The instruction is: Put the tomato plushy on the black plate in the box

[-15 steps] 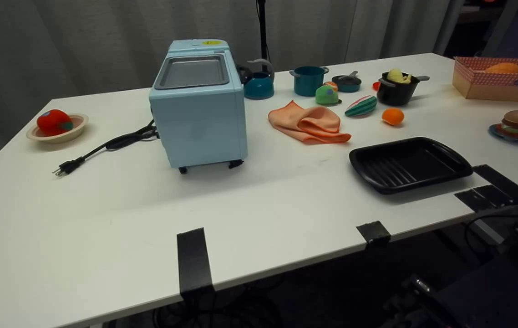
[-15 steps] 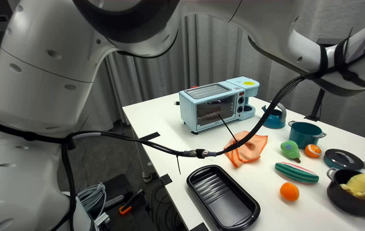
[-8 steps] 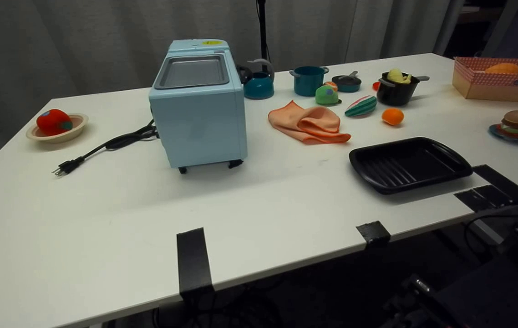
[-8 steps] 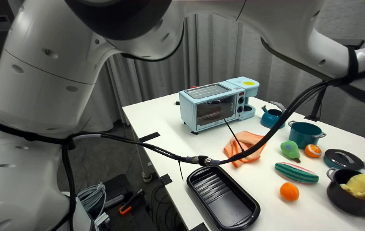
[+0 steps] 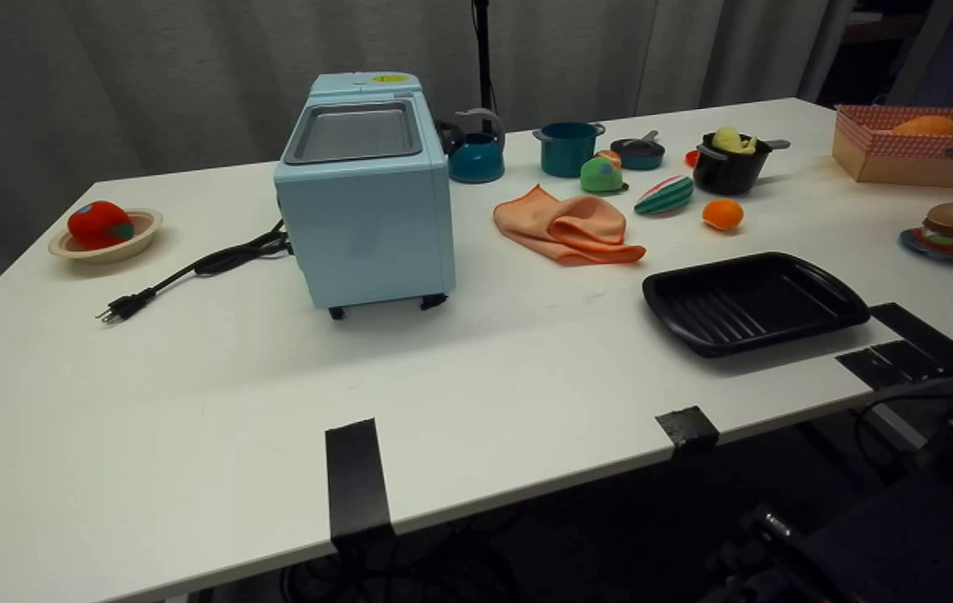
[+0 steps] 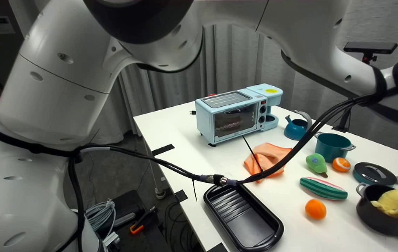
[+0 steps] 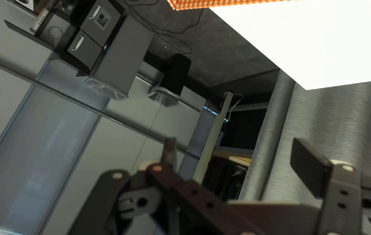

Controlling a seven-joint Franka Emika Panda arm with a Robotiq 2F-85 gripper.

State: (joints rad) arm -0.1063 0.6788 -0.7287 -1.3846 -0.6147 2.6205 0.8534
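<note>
Across the top of an exterior view stretches the arm (image 6: 171, 49), cut off by the frame. The desk (image 6: 181, 129) is cut off too; in the wrist view its corner is washed out to white. Little can be made out behind the dark glass of the oven (image 6: 206, 120). In an exterior view the box (image 5: 895, 161) reaches the right frame edge; in it lies an orange toy (image 5: 924, 126), green at one end, its lower side hidden by the wall. Atop the wrist view a checked strip (image 7: 224, 4) shows, cut off. There the pincer (image 7: 236, 158), blurred and cropped below, is released, its fingers spread well apart. In an exterior view a cable (image 6: 217, 180) covers part of the far rim of the tray (image 6: 251, 224) and part of the cloth (image 6: 270, 155). The black pot (image 6: 377, 218), its handle cut off, holds a chicken (image 6: 395, 199). The kettle (image 5: 476, 161) is partly hidden by the oven. A tan bowl (image 5: 141, 243) holds a red toy (image 5: 95, 224). Of the tomato (image 5: 692, 157), just beside the black pot, only a red sliver shows, too little to be sure it is that; whether they touch I cannot tell.
</note>
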